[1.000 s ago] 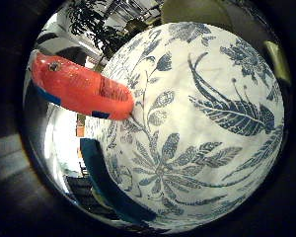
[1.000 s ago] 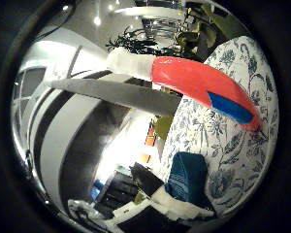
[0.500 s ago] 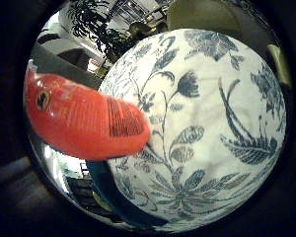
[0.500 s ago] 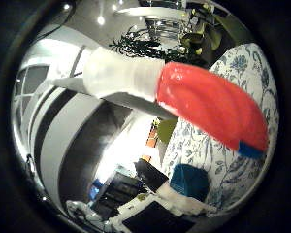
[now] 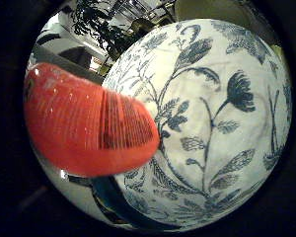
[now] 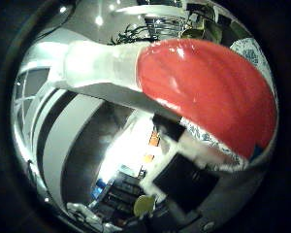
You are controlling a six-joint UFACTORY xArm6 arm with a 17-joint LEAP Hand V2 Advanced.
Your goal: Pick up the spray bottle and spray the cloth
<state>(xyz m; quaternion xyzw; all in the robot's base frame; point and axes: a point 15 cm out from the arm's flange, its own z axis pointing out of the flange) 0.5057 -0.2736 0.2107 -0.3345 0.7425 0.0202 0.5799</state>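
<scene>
The spray bottle is red with a white spray head. Its red body [image 5: 89,118] fills much of the right little finger side palm view, close to the palm, over the white cloth with a dark blue floral print [image 5: 212,109]. In the right thumb side palm view the red body [image 6: 209,87] and the white spray head [image 6: 97,66] fill the upper part, with a strip of the cloth [image 6: 223,150] at the bottle's edge.
A dark green plant [image 5: 99,20] stands beyond the cloth. The right thumb side palm view shows room ceiling lights [image 6: 97,19] and furniture [image 6: 175,180] past the bottle.
The red bottle has grown much larger in both views over the last second. The cloth print has shifted and grown too: the palm has come closer to bottle and cloth.
</scene>
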